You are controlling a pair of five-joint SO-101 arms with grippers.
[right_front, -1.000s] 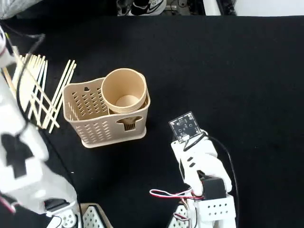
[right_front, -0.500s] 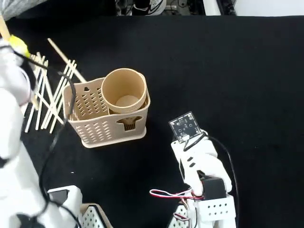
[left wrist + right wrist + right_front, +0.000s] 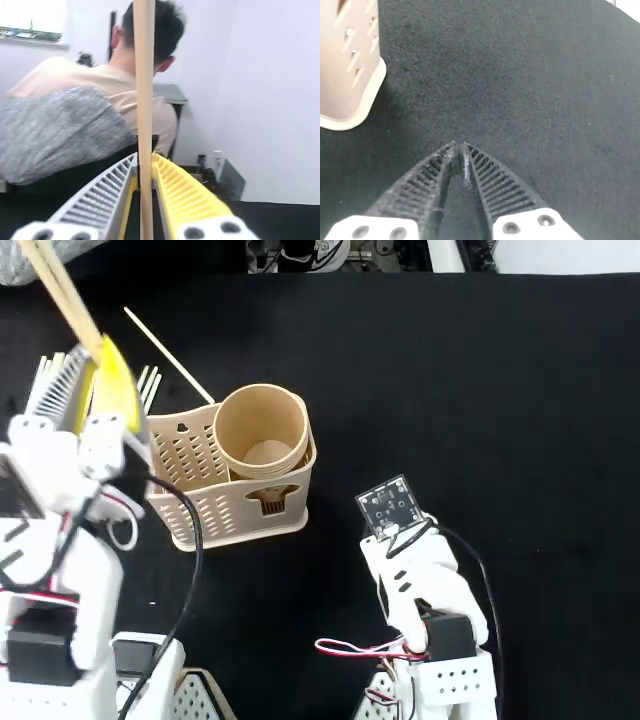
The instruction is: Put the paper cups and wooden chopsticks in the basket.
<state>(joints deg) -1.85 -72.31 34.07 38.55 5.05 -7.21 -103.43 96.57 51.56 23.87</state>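
Raised since earlier, the left gripper has fingers clamped on a chopstick near the basket. Right gripper: fingers together.

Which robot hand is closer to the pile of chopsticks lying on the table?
Left. The left gripper hangs right over the chopstick pile, shut on one chopstick. The right gripper sits shut past the basket, on its other side.

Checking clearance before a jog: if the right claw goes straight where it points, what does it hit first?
Likely the bare black table; the right claw, shut, aims down at it. The basket sits off to one side, out of that line. Depth is unclear.
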